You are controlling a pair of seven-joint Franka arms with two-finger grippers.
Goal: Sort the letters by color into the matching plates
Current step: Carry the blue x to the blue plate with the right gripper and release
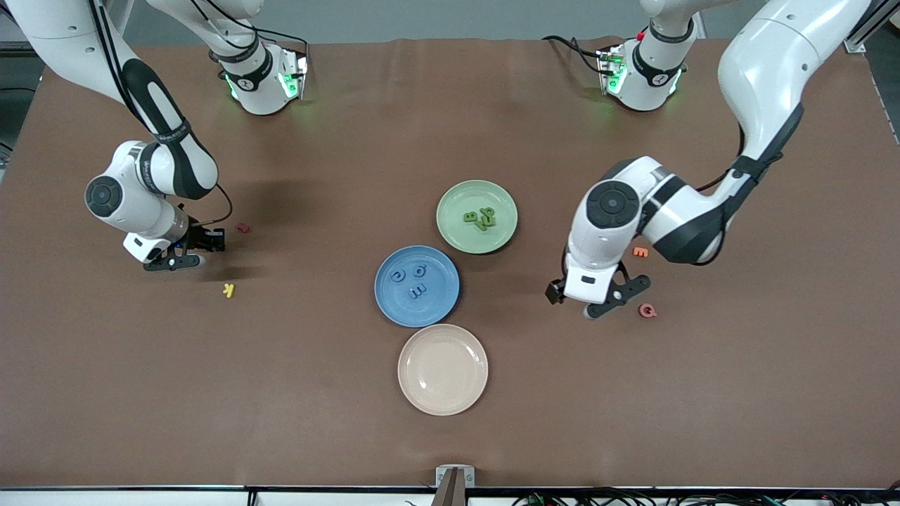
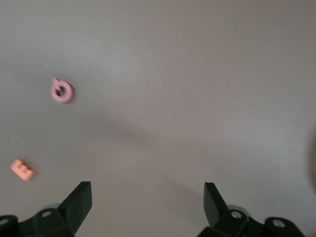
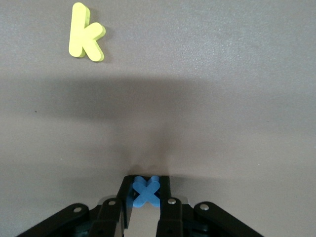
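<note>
The right gripper point(image 3: 146, 205), over bare table toward its own end, pinches a blue X point(image 3: 146, 191) that should be lifted, then carried to the blue plate point(image 1: 385, 301) (three blues there already), while the left gripper point(image 2: 148, 202) moves spread.

A wide table point(image 1: 351, 436) covered in a plain matte brown sheet fills almost the whole front view. The covering shows faint creases and soft grey shadows. Above its farthest edge runs a strip of pale grey floor point(image 1: 436, 17). Along the nearest edge lies a white rail point(image 1: 140, 495) with a small metal bracket point(image 1: 455, 478) at its middle and a tangle of dark cables point(image 1: 703, 499). Lighting is even and diffuse, without strong glare.
</note>
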